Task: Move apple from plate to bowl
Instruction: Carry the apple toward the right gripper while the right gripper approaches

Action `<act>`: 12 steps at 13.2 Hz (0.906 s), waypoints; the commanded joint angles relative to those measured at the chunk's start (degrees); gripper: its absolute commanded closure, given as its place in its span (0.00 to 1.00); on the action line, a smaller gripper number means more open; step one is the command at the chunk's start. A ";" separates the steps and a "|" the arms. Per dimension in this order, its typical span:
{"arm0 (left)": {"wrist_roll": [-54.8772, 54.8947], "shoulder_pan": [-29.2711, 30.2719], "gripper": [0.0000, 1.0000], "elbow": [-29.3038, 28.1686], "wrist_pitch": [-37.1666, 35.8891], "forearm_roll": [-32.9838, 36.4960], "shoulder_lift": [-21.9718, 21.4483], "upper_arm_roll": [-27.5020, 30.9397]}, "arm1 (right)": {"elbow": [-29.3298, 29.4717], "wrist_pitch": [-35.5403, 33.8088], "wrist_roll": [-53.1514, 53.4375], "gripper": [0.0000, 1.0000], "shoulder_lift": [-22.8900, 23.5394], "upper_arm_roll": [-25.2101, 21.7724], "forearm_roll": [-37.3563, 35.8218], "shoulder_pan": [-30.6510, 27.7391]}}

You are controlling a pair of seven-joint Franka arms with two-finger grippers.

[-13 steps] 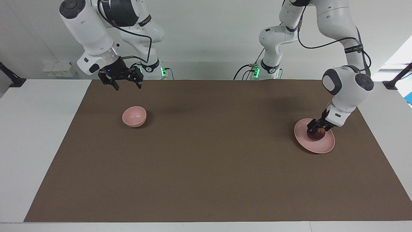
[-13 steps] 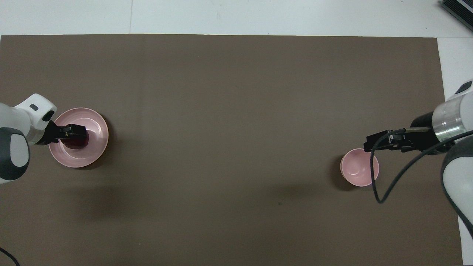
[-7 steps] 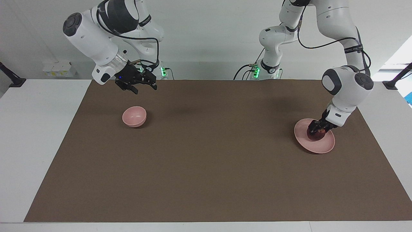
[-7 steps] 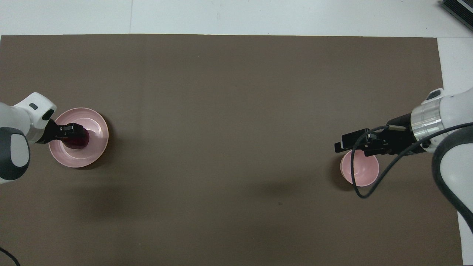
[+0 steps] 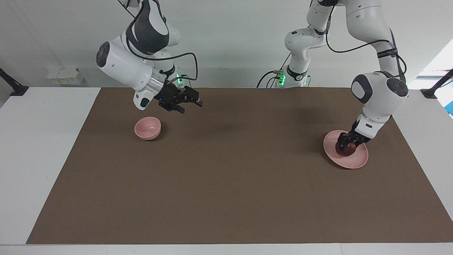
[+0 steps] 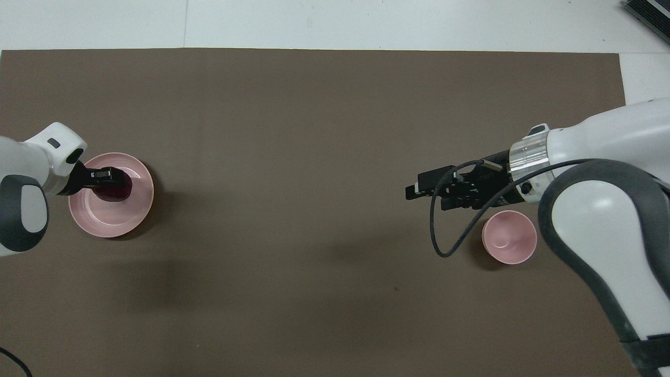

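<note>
The dark red apple (image 5: pixel 347 150) sits on the flat pink plate (image 5: pixel 357 161) toward the left arm's end of the table. My left gripper (image 5: pixel 348 142) is down on the plate, closing on the apple. In the overhead view the apple (image 6: pixel 116 192), the plate (image 6: pixel 131 220) and the left gripper (image 6: pixel 111 180) show the same. The small deep pink bowl (image 5: pixel 147 128) is empty toward the right arm's end; it also shows in the overhead view (image 6: pixel 509 238). My right gripper (image 5: pixel 191 106) is open and empty in the air, over the mat beside the bowl (image 6: pixel 419 189).
A brown mat (image 5: pixel 226 184) covers most of the white table (image 5: pixel 42 141). A black cable loop (image 6: pixel 445 246) hangs from the right wrist beside the bowl. Small white boxes (image 5: pixel 63 76) stand at the wall past the right arm's end.
My right arm has swung from over the bowl toward the table's middle, gripper open throughout. My left gripper has stayed at the apple, which has shifted slightly on the plate.
</note>
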 commanded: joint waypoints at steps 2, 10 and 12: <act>0.11 -3.30 1.00 7.71 -11.37 -1.21 -4.34 -0.07 | -0.44 2.41 3.42 0.00 0.17 -0.07 4.65 1.75; 0.28 -11.82 1.00 10.11 -18.71 -29.75 -7.07 -0.51 | -0.62 12.34 11.42 0.00 1.75 -0.07 9.15 8.87; -0.16 -15.42 1.00 9.85 -18.53 -35.81 -7.68 -0.51 | -0.53 12.60 11.50 0.00 1.75 -0.07 9.15 8.87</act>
